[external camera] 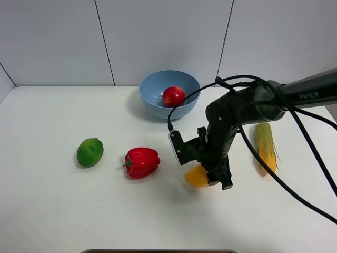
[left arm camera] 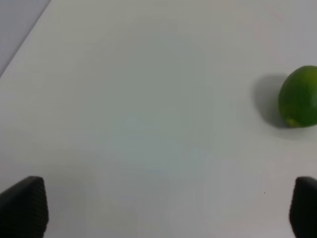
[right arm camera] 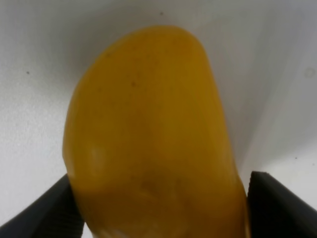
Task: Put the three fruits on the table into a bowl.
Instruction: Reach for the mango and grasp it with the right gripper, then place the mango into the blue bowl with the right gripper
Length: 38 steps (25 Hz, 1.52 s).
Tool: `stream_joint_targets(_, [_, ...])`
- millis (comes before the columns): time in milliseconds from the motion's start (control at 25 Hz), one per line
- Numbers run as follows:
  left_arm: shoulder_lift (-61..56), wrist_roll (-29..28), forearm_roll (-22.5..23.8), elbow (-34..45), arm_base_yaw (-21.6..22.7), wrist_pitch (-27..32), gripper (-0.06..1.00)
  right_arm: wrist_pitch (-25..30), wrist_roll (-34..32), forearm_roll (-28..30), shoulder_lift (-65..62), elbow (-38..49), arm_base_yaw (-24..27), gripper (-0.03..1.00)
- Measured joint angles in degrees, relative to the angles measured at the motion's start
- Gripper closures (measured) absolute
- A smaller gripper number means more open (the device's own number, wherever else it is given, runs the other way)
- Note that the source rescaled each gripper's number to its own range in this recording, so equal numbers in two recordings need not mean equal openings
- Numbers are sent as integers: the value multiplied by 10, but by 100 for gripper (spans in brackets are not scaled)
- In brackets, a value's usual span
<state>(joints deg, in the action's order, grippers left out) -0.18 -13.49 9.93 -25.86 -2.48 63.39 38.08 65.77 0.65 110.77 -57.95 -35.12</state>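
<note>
Right end effector [right arm camera: 161,213] gripping smooth, oblong yellow-orange mango [right arm camera: 148,124], left end effector [left arm camera: 163,206] spread wide near green lime [left arm camera: 299,96]

wall [external camera: 163,37]: pale grey panels | seams [external camera: 104,42]: thin, dark | light: even

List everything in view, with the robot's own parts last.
table: one, white, under everything
bowl: one, light blue, back centre
peach: one, red, inside the bowl
lime: one, green, on the table's left
bell pepper: one, red, right of the lime
mango: one, yellow-orange, between the right pincer's fingers
corn cob: one, yellow with green husk, far right
left pincer: open, black, over bare table near the lime
right pincer: black, closed on the mango
</note>
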Motion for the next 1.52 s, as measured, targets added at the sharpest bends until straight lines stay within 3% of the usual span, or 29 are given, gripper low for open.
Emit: stream_joint_targets(1520, [0, 0, 1, 0, 0, 0, -6, 0, 0, 5, 0, 0, 0, 96])
